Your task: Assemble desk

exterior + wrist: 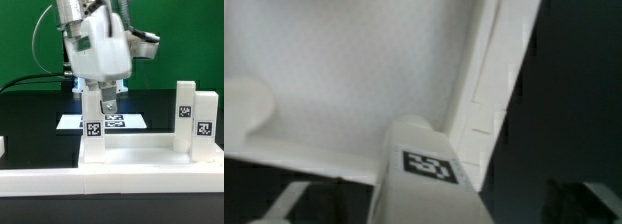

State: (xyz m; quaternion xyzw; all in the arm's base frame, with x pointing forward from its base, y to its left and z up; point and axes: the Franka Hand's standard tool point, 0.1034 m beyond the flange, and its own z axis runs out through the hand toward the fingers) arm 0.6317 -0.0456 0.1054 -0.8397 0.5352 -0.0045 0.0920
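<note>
The step in hand looks like fitting a leg into a corner of the desk panel, which lies flat on the black surface near the camera, its raised rim running across the lower part of the exterior view. The tool hangs from the arm directly over an upright leg standing at the panel's corner toward the exterior view's left; its fingers seem to reach down around the top of that leg, but they are open, not gripping it, though the pictures do not show clearly just how wide they stand or whether they are moving, so I cannot tell that. In the wrist view the same leg rises against the inside corner of the pale panel, with a rim edge running beside it. Two more legs stand upright at the exterior view's right, one on the panel's near corner and one on its far corner. The next move probably calls for pressing or twisting the leg squarely into its socket, keeping it vertical. No brand or readable writing shows; each leg bears a square black-and-white tag, and the marker board lies flat farther back with similar printed tags, all patterns, not words.
</note>
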